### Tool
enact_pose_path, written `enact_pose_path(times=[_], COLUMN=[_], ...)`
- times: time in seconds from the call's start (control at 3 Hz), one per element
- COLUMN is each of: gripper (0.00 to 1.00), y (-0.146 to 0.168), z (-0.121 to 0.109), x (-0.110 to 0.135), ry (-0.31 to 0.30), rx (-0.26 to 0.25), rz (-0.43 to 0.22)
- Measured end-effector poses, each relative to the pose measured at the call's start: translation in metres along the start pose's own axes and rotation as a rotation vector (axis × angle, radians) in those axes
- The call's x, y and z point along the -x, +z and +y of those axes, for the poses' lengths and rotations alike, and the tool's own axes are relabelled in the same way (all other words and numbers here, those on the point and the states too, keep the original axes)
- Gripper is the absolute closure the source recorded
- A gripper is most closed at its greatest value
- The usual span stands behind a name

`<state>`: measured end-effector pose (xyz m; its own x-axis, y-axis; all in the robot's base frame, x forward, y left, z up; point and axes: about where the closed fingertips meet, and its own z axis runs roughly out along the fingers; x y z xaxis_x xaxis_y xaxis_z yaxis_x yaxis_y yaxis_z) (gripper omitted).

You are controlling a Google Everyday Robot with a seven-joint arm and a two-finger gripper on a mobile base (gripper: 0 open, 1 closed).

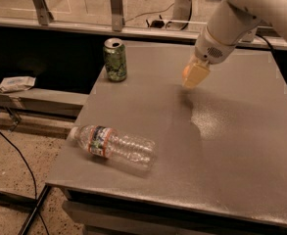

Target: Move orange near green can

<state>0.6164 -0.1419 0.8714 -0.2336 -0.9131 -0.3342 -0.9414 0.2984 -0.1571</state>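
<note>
Small round orange fruit (185,73): clamped between the pale fingers of the two-finger gripper (194,76), held just above the grey tabletop (241,146), well apart from the mottled green drink can (115,59). Risk: a shallow grip could let it drop and roll off the edge. Fruit mostly hidden behind the fingers.

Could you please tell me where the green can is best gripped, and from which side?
Probably across its mid-body, from the picture's right: the green can stands upright, its round sides free, and the gripper, jaws closed on the orange, hangs over the table to its right.
</note>
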Motion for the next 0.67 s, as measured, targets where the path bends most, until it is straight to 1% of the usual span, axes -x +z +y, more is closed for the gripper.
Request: enact_pose_path(times=[0.33,0.67], gripper=[1.00,1.00], y=[-0.005,0.006], z=[-0.006,-0.007], x=[0.045,0.091], ry=[-0.049,-0.056], rx=[0.039,0.057], rz=[-0.133,-0.248])
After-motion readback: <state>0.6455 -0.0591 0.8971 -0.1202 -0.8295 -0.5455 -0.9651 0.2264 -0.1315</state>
